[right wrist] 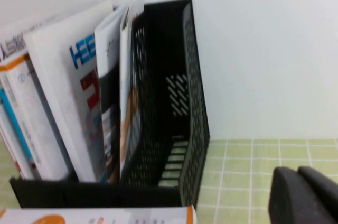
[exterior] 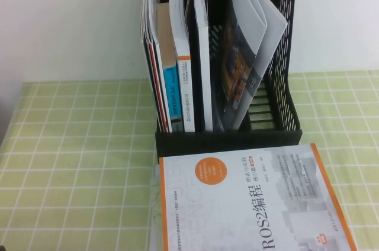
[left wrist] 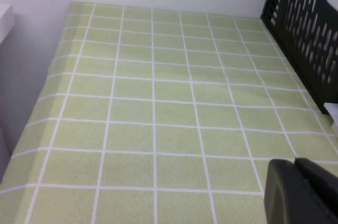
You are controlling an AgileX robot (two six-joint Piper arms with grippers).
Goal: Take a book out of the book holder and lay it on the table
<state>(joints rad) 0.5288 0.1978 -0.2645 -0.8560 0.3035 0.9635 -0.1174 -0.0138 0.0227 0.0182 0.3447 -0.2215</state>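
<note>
A black perforated book holder (exterior: pixel 284 73) stands at the back of the table with several books and magazines upright in it (exterior: pixel 177 61). A white and orange book titled ROS2 (exterior: pixel 254 203) lies flat on the table right in front of the holder. Neither arm shows in the high view. My left gripper (left wrist: pixel 296 168) is shut and empty, over bare tablecloth to the left of the holder (left wrist: pixel 306 39). My right gripper (right wrist: pixel 298 174) is shut and empty, to the right of the holder (right wrist: pixel 190 102), whose books (right wrist: pixel 63 108) and the flat book's corner (right wrist: pixel 158 216) show in that view.
The table wears a green checked cloth (exterior: pixel 77 162). A white wall (exterior: pixel 71 20) rises right behind the holder. The cloth's left edge drops off by a grey surface (left wrist: pixel 21 92).
</note>
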